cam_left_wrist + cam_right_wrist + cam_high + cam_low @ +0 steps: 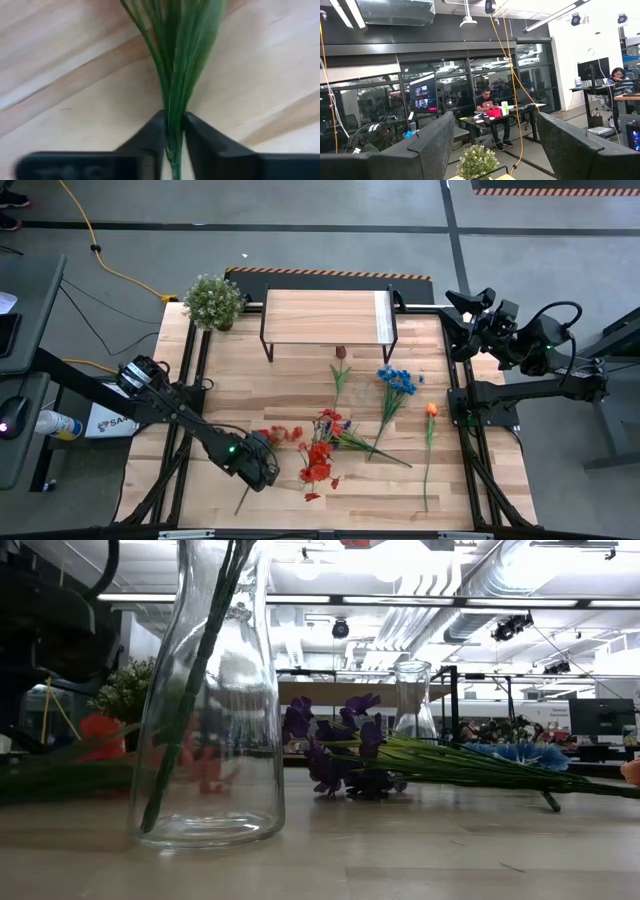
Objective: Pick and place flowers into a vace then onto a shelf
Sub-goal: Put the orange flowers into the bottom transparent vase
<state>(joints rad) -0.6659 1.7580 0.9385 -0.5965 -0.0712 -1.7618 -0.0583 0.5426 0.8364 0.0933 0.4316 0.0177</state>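
Loose flowers lie on the wood table: a maroon one (pixel 340 353), a blue one (pixel 396 379), an orange one (pixel 431 410) and a red and purple cluster (pixel 320 450). A red-bloomed flower (pixel 277 435) lies at the near left, and my left gripper (pixel 262 468) is shut on its green stem. A glass vase (pixel 210 740) stands close in the low view with a green stem (pixel 195 690) slanting inside it. The shelf (pixel 325 315) stands at the far middle. My right gripper (pixel 468 308) hangs raised at the far right, open and holding nothing. My left gripper (pixel 174 120) pinches a bundle of thin green stem strands (pixel 175 102) between its two fingers, partway between the red bloom and the stem's free end. The fingers come from above, pointing down, and lie across the stem. The flower lies along the tabletop.
A bushy potted plant (pixel 213 300) sits at the far left corner beside the shelf. A second, smaller glass vase (pixel 412 700) stands farther back in the low view. Bare wood lies between the shelf and the flowers. Black frame rails run along both table sides.
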